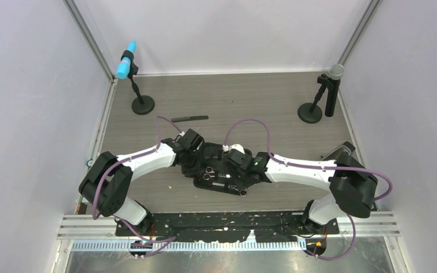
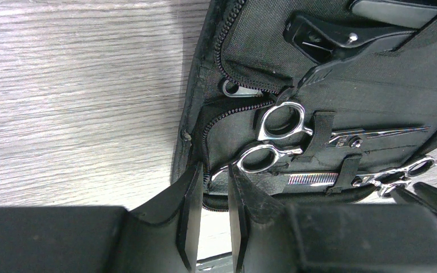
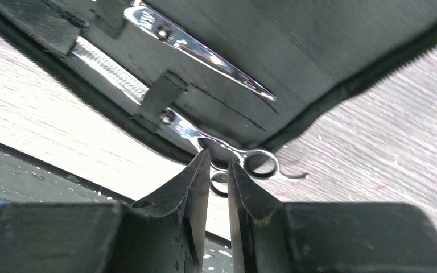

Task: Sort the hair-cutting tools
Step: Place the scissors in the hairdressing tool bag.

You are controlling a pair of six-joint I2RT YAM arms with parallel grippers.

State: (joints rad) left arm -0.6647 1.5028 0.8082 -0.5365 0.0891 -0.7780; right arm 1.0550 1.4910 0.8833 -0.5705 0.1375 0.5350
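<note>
A flat black zip case (image 1: 219, 156) lies open mid-table. One silver scissors (image 2: 281, 122) is strapped inside it, rings toward my left gripper. A second scissors (image 3: 188, 129) sits in the lower slot, its ring handles (image 3: 260, 165) past the case edge. A black clip (image 2: 330, 37) lies in the upper flap. The long black comb (image 1: 190, 119) lies on the table behind the case. My left gripper (image 2: 213, 170) is nearly closed on the case's zipper edge (image 2: 207, 145). My right gripper (image 3: 219, 156) is partly open around a ring of the second scissors.
A blue-headed microphone (image 1: 127, 65) on a round base (image 1: 143, 104) stands at the back left. A grey-headed microphone (image 1: 333, 71) with its base (image 1: 310, 112) stands at the back right. A black rail (image 1: 227, 224) runs along the near edge.
</note>
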